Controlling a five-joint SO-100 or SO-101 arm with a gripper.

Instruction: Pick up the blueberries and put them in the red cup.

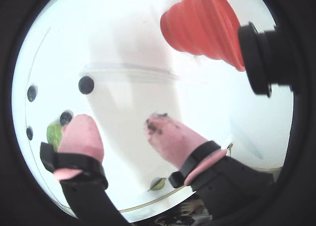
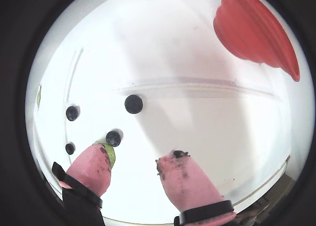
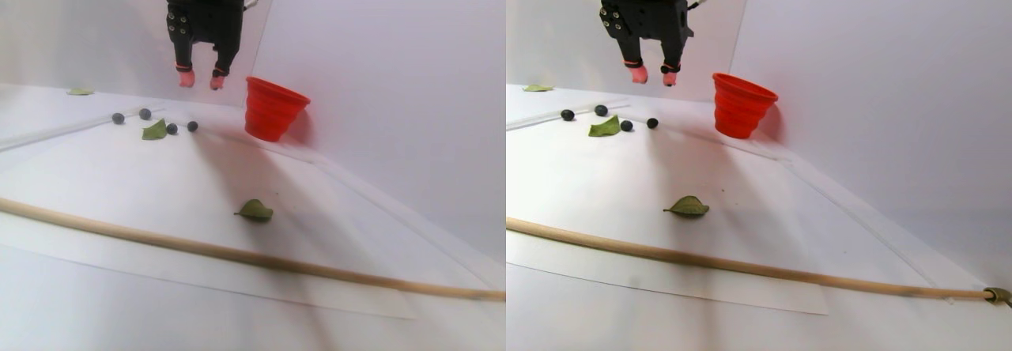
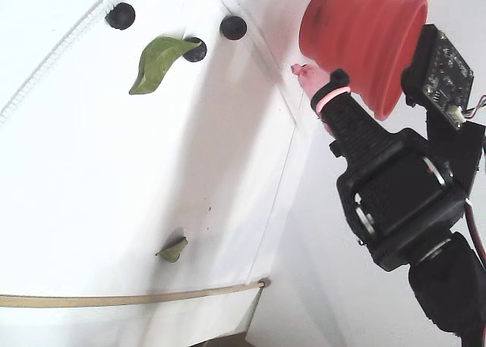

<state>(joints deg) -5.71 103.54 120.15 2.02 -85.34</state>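
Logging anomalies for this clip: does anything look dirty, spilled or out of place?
Yes: the pink fingers carry dark smudges at their tips, likely berry residue. Green leaves lie among the blueberries. The red cup stands upright, nothing spilled.

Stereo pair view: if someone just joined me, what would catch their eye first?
The red cup stands out, bright against the white surface near the back wall. Next, the gripper with pink fingertips hangs open and empty above the table, left of the cup. Below it lie four dark blueberries around a green leaf.
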